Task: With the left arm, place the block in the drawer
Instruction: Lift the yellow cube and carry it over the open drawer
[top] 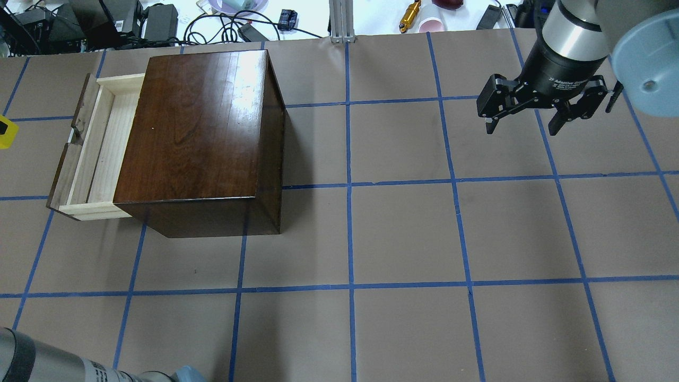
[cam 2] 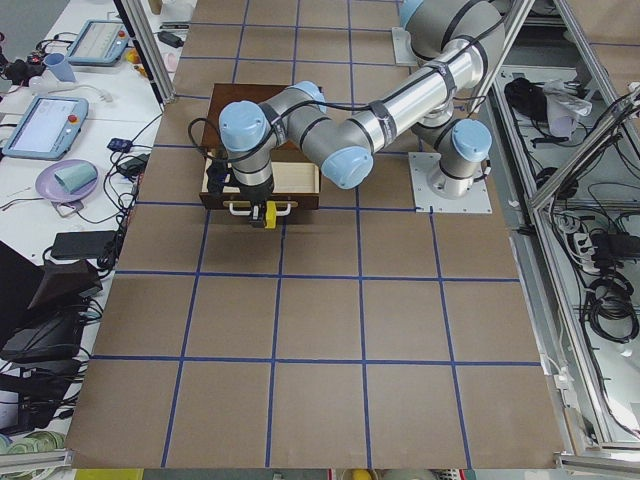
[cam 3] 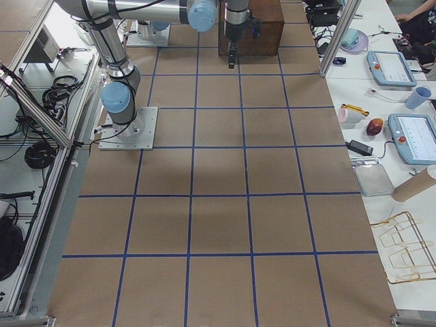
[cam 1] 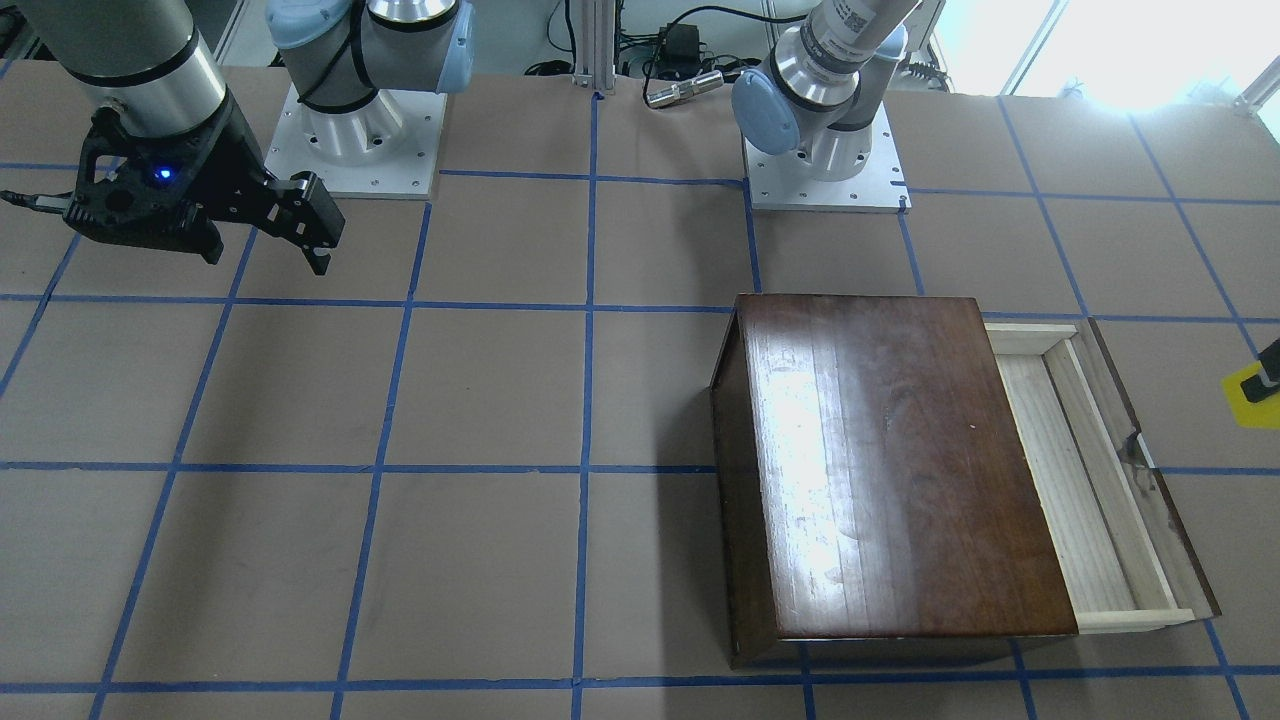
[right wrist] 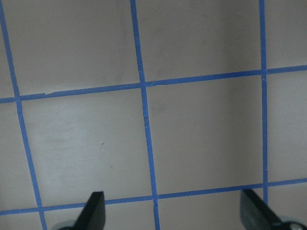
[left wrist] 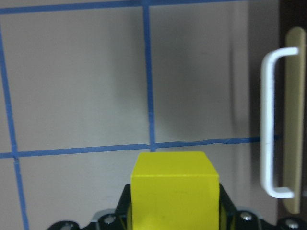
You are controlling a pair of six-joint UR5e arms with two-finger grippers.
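My left gripper is shut on the yellow block, held above the table just outside the drawer's front. The block also shows at the overhead view's left edge, at the front view's right edge, and in the left side view. The drawer is pulled open from the dark wooden box. Its pale tray looks empty. Its dark front panel carries a white handle. My right gripper is open and empty, far from the box.
Blue tape lines grid the brown table. The arm bases stand on the robot's side. Cables, power bricks and small items lie beyond the table's far edge. A desk with tablets stands along that edge.
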